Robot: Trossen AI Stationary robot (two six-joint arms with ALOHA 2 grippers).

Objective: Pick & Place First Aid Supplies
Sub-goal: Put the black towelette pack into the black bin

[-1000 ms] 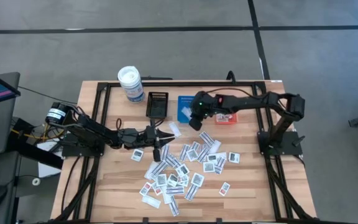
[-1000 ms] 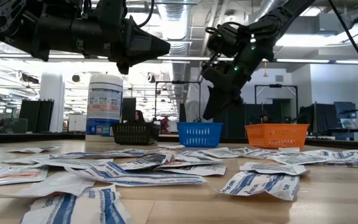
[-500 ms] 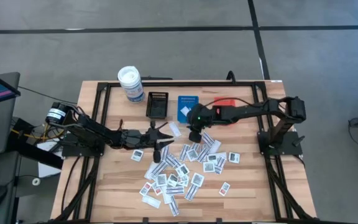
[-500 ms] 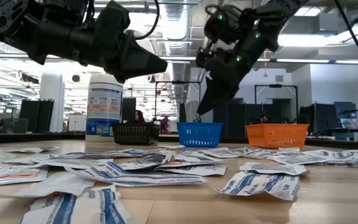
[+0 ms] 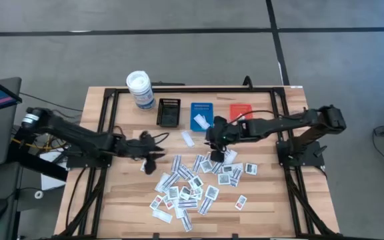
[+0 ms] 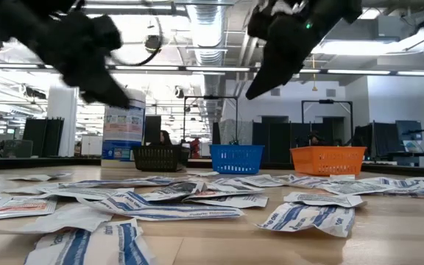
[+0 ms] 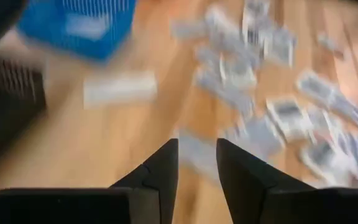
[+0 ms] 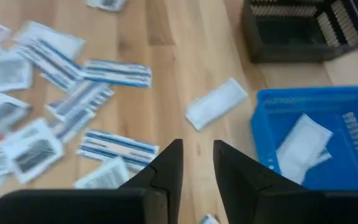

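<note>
- While the small flat white first aid packets (image 5: 193, 180) lie scattered mid-table, the step in hand looks like a fresh pick for each arm.
- The left gripper (image 7: 196, 163) hangs above the bare wood at the pile's edge, fingers parted and empty; it should settle over 1 lone packet, not an overlapping cluster.
- The right gripper (image 8: 197, 163), fingers narrowly parted and empty, hovers near the blue slatted plastic tray (image 8: 345, 114), which already holds 2 packets; the loose white packet (image 8: 216, 102) just beside that tray looks the easiest target.
</note>
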